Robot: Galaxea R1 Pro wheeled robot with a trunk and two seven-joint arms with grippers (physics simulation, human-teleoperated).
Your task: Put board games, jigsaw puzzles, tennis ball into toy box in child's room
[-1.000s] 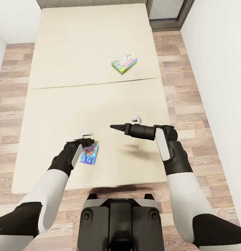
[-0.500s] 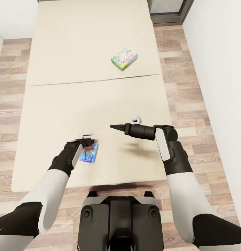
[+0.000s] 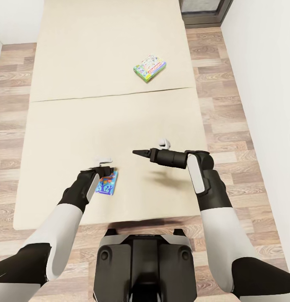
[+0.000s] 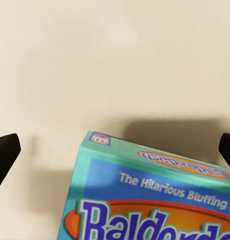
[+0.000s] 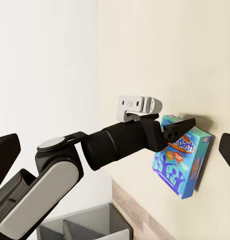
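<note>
Since a second ago the whole head view has slid back along the bed (image 3: pixel 111 121), while both arms hold the same pose. Left claw (image 3: pixel 104 169) hangs just over a teal Balderdash board game (image 3: pixel 107 184) near the bed's foot; the left wrist view reads its title between widely parted fingertips (image 4: pixel 5 152). Right claw (image 3: pixel 138 152) points across the mattress, holding nothing, its fingers spread in the right wrist view. Farther up lies the Monopoly box (image 3: pixel 149 67).
</note>
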